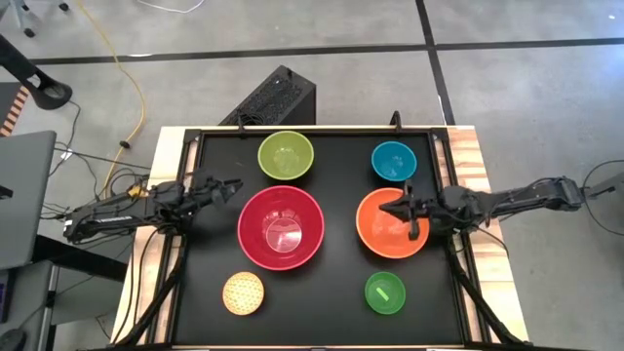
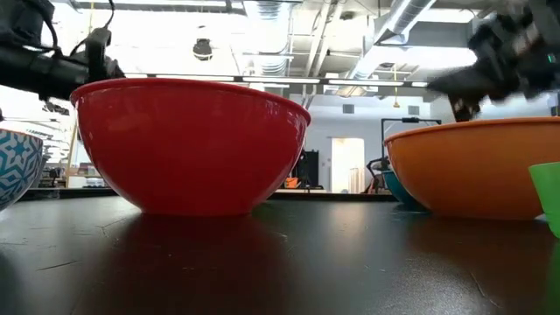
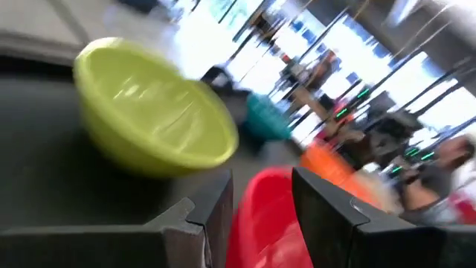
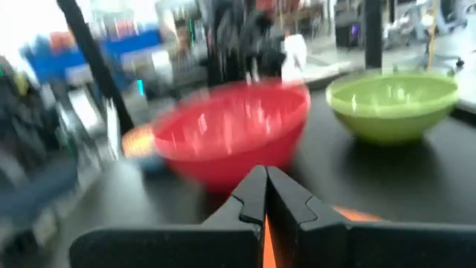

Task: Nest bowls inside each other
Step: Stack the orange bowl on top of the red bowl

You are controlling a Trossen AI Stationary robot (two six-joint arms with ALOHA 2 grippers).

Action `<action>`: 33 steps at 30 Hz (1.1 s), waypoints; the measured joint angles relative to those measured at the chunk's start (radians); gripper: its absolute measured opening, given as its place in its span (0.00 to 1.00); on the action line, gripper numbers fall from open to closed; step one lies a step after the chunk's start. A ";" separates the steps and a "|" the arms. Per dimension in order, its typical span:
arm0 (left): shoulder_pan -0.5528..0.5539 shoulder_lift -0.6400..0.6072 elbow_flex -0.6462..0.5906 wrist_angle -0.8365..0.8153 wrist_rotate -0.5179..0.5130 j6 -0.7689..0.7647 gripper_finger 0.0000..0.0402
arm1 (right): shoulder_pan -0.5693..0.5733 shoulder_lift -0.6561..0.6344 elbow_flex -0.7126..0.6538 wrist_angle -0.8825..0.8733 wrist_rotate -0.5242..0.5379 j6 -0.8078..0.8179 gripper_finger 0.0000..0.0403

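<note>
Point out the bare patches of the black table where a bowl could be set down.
Free: the near strip between the small pale yellow bowl and small green bowl, and the far middle between the lime bowl and teal bowl. Crowded: the centre, where the red bowl and orange bowl sit close.

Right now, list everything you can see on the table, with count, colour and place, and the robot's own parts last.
Big pink-red plastic bowl: one, table centre.
Orange plastic bowl: one, right of the pink-red one.
Lime-yellow plastic bowl: one, far side, left of middle.
Teal blue plastic bowl: one, far right.
Small pale yellow patterned bowl: one, near left.
Small bright green bowl: one, near right.
Black table: one.
Left tool: open, beside the pink-red bowl's left rim.
Right tool: shut, over the orange bowl.
</note>
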 joint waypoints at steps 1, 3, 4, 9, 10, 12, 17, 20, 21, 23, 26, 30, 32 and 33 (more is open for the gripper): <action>0.000 0.001 0.001 0.033 0.008 0.009 0.32 | -0.007 0.000 0.021 -0.006 0.011 0.017 0.08; 0.000 0.013 0.002 0.085 0.014 0.022 0.32 | -0.024 0.012 0.072 -0.028 0.047 0.067 0.08; 0.000 0.023 0.002 0.105 0.013 0.024 0.32 | -0.033 0.021 0.106 -0.038 0.071 0.095 0.08; 0.003 0.099 0.032 0.100 0.043 0.097 0.32 | -0.097 0.052 0.350 -0.467 0.107 0.184 0.08; 0.007 0.120 0.046 0.086 0.062 0.109 0.32 | -0.115 0.067 0.415 -0.596 0.109 0.210 0.08; 0.022 0.175 0.085 0.054 0.108 0.154 0.32 | -0.156 0.105 0.535 -0.846 0.129 0.293 0.08; 0.090 0.340 0.232 -0.092 0.162 0.334 0.32 | -0.256 0.224 0.778 -1.327 0.122 0.392 0.13; 0.135 0.427 0.311 -0.159 0.160 0.404 0.32 | -0.294 0.293 0.844 -1.449 0.097 0.394 0.19; 0.152 0.452 0.334 -0.172 0.168 0.424 0.32 | -0.303 0.313 0.852 -1.463 0.082 0.394 0.22; 0.184 0.488 0.373 -0.195 0.195 0.453 0.32 | -0.322 0.351 0.853 -1.496 0.056 0.398 0.29; 0.232 0.532 0.415 -0.220 0.244 0.466 0.32 | -0.354 0.417 0.852 -1.561 0.027 0.384 0.42; 0.284 0.561 0.433 -0.222 0.273 0.425 0.32 | -0.388 0.510 0.852 -1.631 -0.012 0.338 0.56; 0.304 0.567 0.433 -0.228 0.310 0.426 0.32 | -0.401 0.552 0.852 -1.635 -0.021 0.315 0.61; 0.311 0.568 0.433 -0.230 0.330 0.425 0.33 | -0.406 0.572 0.852 -1.632 -0.024 0.305 0.63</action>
